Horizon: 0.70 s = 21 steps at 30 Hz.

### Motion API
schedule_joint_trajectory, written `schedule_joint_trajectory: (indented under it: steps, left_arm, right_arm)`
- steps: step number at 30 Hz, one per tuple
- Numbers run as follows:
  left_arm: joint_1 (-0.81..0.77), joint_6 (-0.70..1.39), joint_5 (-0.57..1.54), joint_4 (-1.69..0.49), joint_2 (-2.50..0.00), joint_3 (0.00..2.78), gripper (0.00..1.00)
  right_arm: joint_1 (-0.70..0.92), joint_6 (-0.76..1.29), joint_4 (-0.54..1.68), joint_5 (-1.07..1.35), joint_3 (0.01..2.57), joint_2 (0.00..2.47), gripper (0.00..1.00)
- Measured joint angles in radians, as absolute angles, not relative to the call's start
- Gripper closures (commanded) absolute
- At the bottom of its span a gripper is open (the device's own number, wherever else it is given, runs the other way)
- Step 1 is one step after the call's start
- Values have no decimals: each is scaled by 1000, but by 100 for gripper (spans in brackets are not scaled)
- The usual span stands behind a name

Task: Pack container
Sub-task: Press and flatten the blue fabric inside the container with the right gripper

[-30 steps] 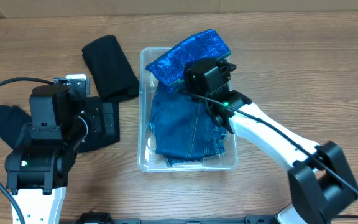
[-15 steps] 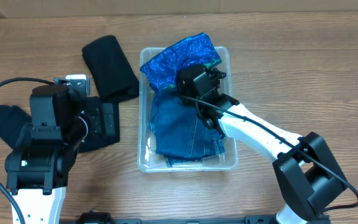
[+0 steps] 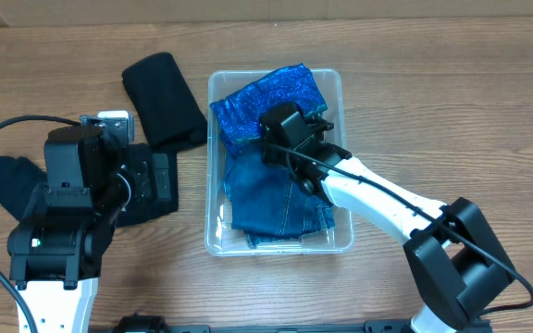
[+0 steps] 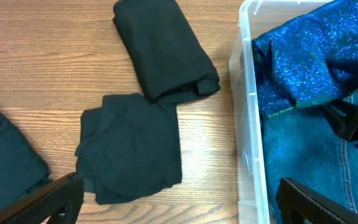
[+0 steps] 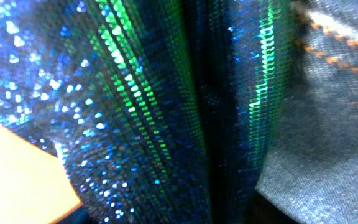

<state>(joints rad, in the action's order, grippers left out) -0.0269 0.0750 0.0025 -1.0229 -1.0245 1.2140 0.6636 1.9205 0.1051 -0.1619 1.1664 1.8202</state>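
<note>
On the table, container: jeans and a blue sequined garment inside.
Your right gripper: arm reaches in, nose down on the sequins; jaws about half open.
Your left gripper: hovering over black clothes alongside, jaws wide apart.

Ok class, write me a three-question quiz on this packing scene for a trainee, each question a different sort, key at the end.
1. True or false: the container holds nothing.
2. The right claw hangs over: A a plate, B the container, C a drawer.
3. Fill in: next to the sparkly blue garment, the container holds blue ____.
Key: 1 false; 2 B; 3 denim.
</note>
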Motion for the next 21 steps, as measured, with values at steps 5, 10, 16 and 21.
schedule_joint_trajectory:
  steps: [5, 10, 16, 21]
  left_arm:
    - [-27, 75, 2, -1023, -1024, 1214, 0]
    - [-27, 75, 2, -1023, -1024, 1214, 0]
    - [-27, 75, 2, -1023, -1024, 1214, 0]
    - [-27, 75, 2, -1023, -1024, 1214, 0]
  right_arm:
    - [664, 1893, -17, -142, 1162, 1822, 24]
    - [668, 1856, -48, -144, 1162, 1813, 17]
    - [668, 1869, 136, -152, 1162, 1724, 13]
    - [669, 1908, 214, -68, 1162, 1688, 13]
